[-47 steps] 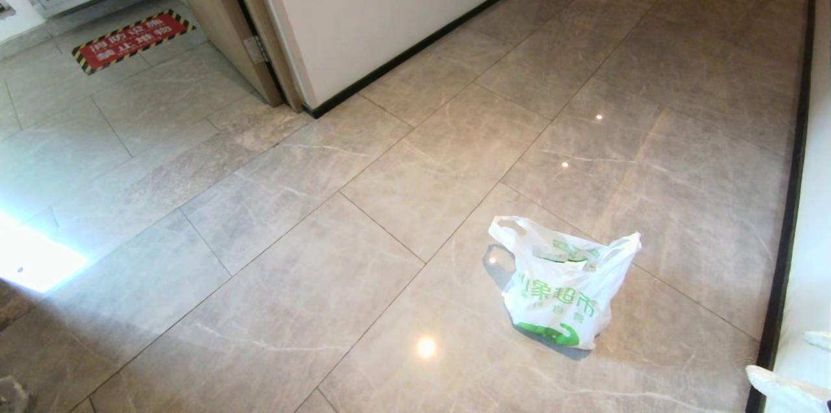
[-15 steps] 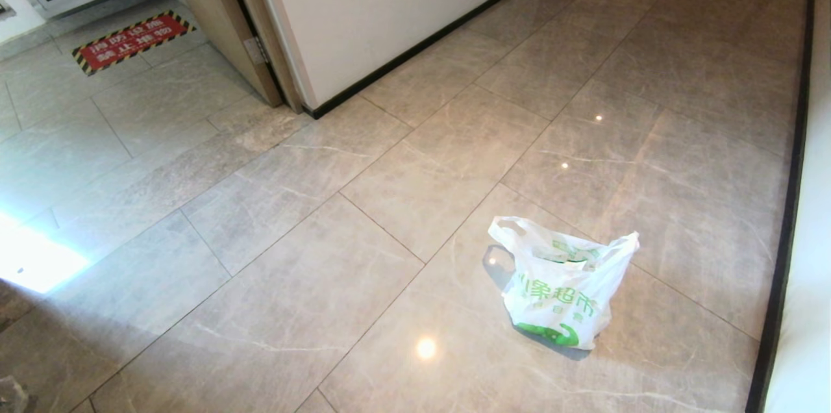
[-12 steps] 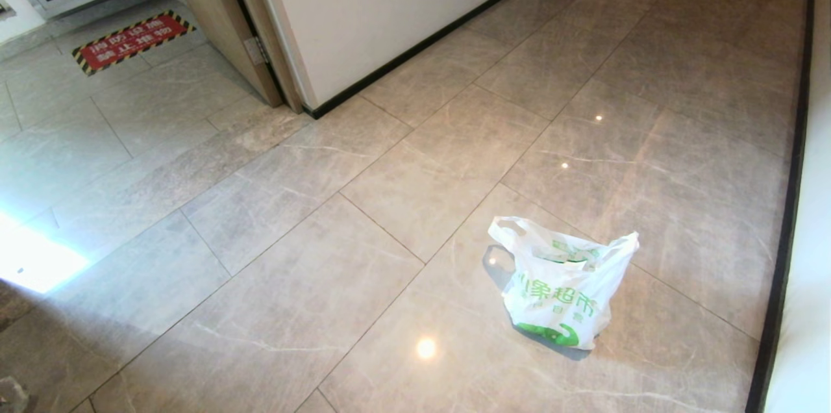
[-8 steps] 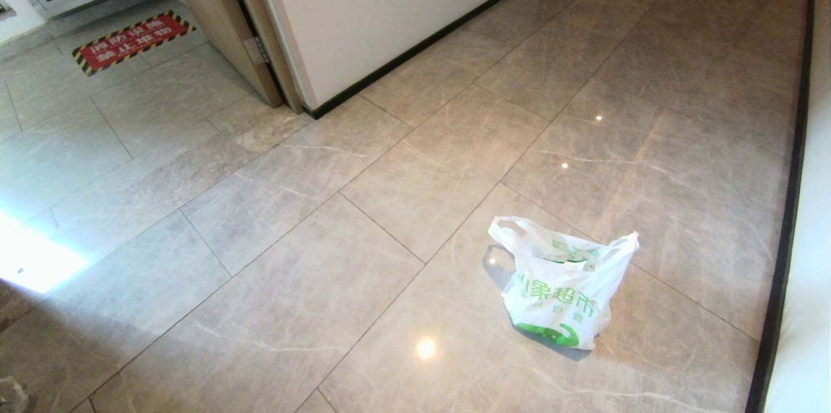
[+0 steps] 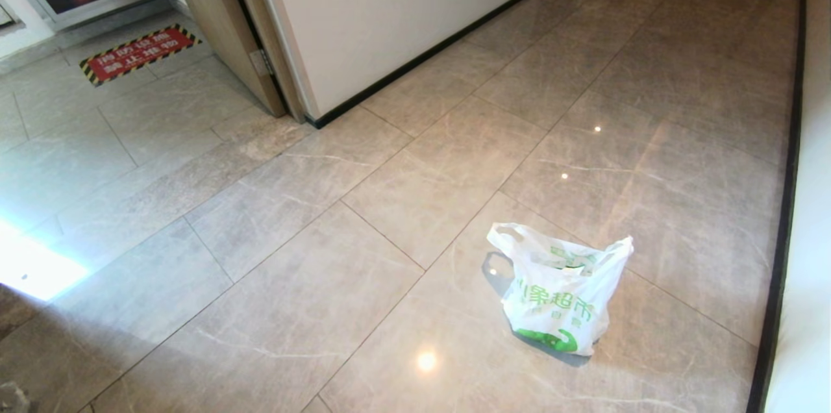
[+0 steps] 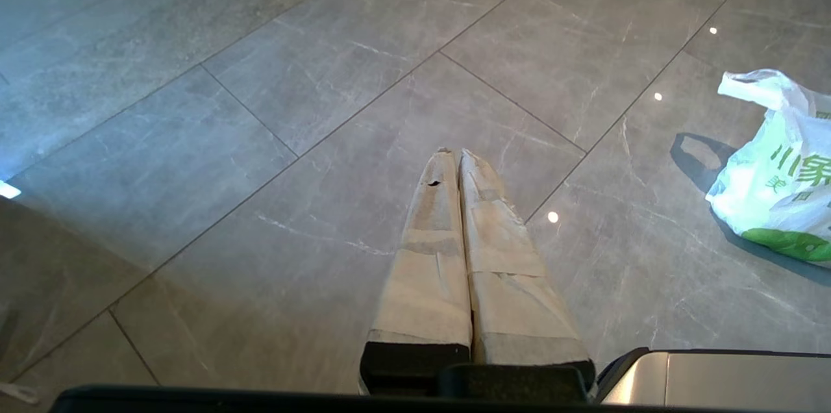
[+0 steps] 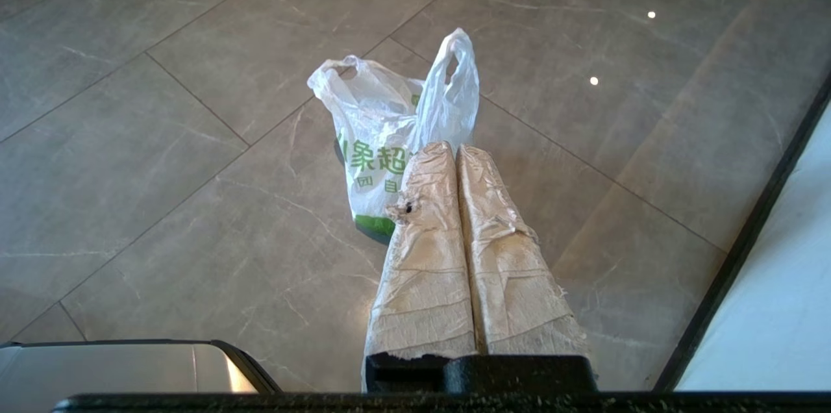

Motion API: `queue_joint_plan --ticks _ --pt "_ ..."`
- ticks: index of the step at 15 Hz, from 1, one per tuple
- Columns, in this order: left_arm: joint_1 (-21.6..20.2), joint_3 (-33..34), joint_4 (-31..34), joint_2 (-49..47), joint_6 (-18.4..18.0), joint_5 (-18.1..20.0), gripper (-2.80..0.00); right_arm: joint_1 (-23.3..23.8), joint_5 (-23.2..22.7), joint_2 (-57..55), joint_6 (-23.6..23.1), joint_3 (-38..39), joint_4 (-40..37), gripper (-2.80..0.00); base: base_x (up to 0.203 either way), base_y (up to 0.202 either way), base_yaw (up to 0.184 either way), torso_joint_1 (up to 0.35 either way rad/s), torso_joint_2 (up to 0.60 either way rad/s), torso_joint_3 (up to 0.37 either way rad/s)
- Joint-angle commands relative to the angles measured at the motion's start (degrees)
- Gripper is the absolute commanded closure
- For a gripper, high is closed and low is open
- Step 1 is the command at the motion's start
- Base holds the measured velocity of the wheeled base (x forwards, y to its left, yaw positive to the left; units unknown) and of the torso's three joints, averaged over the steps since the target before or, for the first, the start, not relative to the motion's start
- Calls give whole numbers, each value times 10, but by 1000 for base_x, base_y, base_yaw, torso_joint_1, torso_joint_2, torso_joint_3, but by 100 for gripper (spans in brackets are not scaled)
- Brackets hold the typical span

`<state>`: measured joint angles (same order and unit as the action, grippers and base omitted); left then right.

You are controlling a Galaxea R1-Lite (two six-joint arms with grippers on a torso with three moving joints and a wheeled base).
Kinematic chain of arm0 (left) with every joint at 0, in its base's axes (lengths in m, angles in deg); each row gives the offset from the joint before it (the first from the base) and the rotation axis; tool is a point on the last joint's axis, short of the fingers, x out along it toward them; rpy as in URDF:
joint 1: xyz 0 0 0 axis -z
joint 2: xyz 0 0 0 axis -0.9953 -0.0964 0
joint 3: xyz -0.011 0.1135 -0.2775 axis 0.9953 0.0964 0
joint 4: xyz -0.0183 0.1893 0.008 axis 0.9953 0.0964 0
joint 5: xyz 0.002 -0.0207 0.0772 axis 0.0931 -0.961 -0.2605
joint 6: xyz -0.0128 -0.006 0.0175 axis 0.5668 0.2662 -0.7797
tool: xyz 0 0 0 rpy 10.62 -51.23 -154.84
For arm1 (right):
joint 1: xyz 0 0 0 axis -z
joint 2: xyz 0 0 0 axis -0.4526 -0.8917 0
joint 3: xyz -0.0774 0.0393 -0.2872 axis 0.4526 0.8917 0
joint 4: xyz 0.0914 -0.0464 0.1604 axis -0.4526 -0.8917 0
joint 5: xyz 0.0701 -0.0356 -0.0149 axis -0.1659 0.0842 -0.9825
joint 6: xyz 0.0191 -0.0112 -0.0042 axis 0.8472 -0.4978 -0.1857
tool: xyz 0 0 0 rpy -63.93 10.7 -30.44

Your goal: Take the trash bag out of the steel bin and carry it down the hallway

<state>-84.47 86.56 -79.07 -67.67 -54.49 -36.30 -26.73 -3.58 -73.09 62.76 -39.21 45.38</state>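
The trash bag (image 5: pixel 559 293) stands by itself on the tiled floor (image 5: pixel 292 309) of a hallway, to the robot's right, with its two loop handles sticking up and its mouth partly open. What it holds cannot be made out beyond a glimpse of green inside the opening. A black skirting strip (image 5: pixel 776 270) and a pale wall (image 5: pixel 808 257) run along the right edge, near the bag, leaving only a narrow band of floor between them. To the left the floor lies wide open up to a white wall (image 5: pixel 389 4) with its own dark base line, whose corner meets a wooden door frame (image 5: pixel 221 23). Past that frame a red floor sign with yellow and black striped borders (image 5: pixel 137 53) lies flat; its lettering is too small to read. A bright patch of glare washes out the tiles at the far left edge. Neither arm shows in the head view. In the wrist views the left gripper (image 6: pixel 452 154) and the right gripper (image 7: pixel 449 148) each hang above the floor with taped jaws pressed together and nothing between them. The right one partly covers the bag's lower side in its view, while the bag is cut off at the border of the left wrist view.
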Motion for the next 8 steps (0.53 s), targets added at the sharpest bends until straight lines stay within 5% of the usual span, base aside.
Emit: queue_joint_plan --ticks 1,8 --pt "0 0 0 0 0 0 0 0 -1 -1 -2 0 0 0 0 0 0 2 1 190" --pt "0 0 0 0 0 0 0 0 -1 -1 1 1 0 0 0 0 0 2 2 202"
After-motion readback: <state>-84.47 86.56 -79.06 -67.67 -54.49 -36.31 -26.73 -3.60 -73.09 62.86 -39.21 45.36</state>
